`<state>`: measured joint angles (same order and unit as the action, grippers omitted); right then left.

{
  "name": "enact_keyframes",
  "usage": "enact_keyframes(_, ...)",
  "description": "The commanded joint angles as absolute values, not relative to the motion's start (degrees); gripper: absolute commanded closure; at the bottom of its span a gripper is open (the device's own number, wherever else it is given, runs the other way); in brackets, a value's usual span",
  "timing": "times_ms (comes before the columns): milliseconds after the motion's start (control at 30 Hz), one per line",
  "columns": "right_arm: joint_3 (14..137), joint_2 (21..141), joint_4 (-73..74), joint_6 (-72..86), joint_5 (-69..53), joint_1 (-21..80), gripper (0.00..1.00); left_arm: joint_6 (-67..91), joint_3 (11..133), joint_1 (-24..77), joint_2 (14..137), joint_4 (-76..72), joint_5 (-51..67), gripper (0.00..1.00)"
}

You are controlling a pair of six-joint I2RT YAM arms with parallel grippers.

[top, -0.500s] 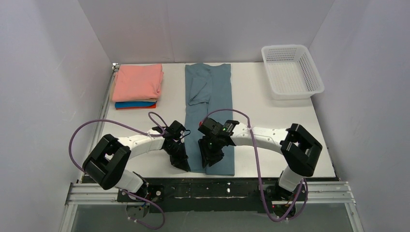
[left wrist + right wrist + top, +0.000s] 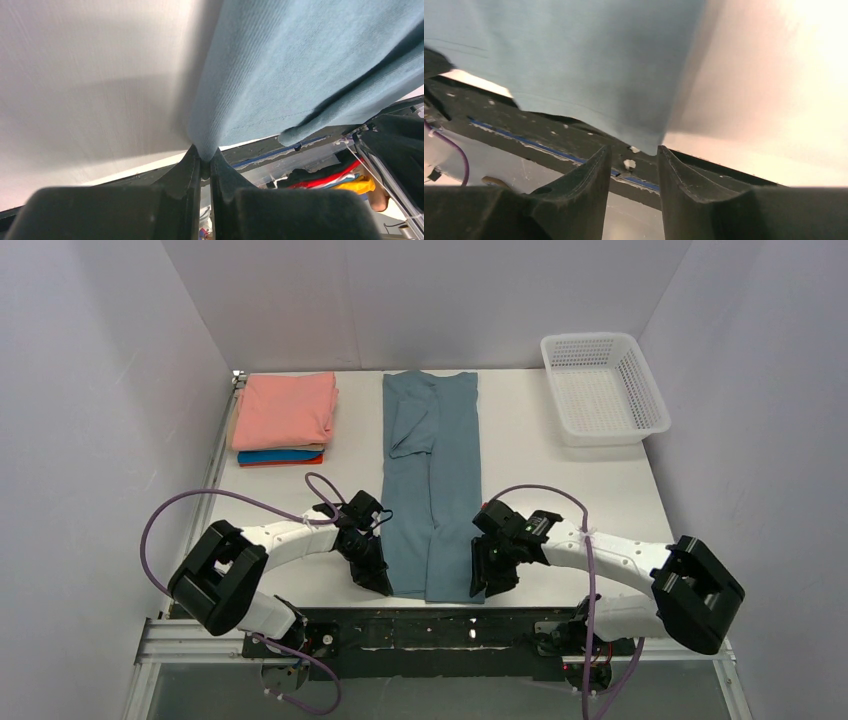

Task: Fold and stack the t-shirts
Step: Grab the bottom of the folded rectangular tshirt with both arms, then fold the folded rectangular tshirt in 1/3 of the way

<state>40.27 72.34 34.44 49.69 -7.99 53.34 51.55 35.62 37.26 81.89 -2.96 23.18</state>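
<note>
R gripper (image 2: 480, 585) shifted right to blue-grey shirt (image 2: 430, 480) corner, fingers apart; L gripper (image 2: 380, 583) pinching hem

Even overhead light fills the top view. In the left wrist view the dusty blue-grey cloth t-shirt (image 2: 300, 60) casts a grey shadow on the flat white table top (image 2: 75, 60). That surface glares pinkish in the right wrist view.

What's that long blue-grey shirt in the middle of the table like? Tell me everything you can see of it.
The blue-grey t-shirt is soft, plain cloth with a stitched hem. It is folded lengthwise into a long strip, lying flat from the far edge of the table to the near edge, with a sleeve folded over near the top. The left gripper pinches its near left corner. The right gripper stands open at the near right corner, not gripping.
</note>
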Motion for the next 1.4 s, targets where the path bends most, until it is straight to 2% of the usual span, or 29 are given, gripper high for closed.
enact_keyframes(0,37.9,74.1,30.2,52.2,-13.4,52.2,0.55,51.3,33.6,37.4,81.6,4.8,21.3,1.00)
enact_keyframes(133,36.6,75.4,30.6,52.9,-13.2,52.2,0.58,51.6,33.4,37.4,81.6,4.8,21.6,1.00)
enact_keyframes(367,35.4,76.9,28.1,53.1,-12.6,51.7,0.69,51.7,33.2,37.4,81.8,4.4,22.0,1.00)
enact_keyframes(433,35.4,77.6,28.1,52.8,-13.0,51.7,0.80,51.8,33.2,37.4,81.6,4.5,22.2,1.00)
enact_keyframes(500,34.9,77.2,28.9,52.9,-13.2,51.7,0.98,51.8,33.0,37.4,81.2,4.6,22.8,1.00)
enact_keyframes(667,33.5,72.2,32.7,52.7,-14.7,52.0,0.99,52.0,31.3,37.4,78.0,5.4,25.9,1.00)
enact_keyframes(967,27.5,60.8,32.3,59.8,-21.5,56.5,0.99,55.4,26.8,38.3,64.9,11.3,30.9,1.00)
enact_keyframes(1100,31.1,59.3,33.2,58.0,-20.5,56.6,0.99,56.0,28.7,38.3,62.8,11.4,31.2,1.00)
enact_keyframes(1367,42.9,66.3,37.1,48.9,-15.7,51.1,0.99,54.4,37.9,37.7,67.6,8.9,27.0,1.00)
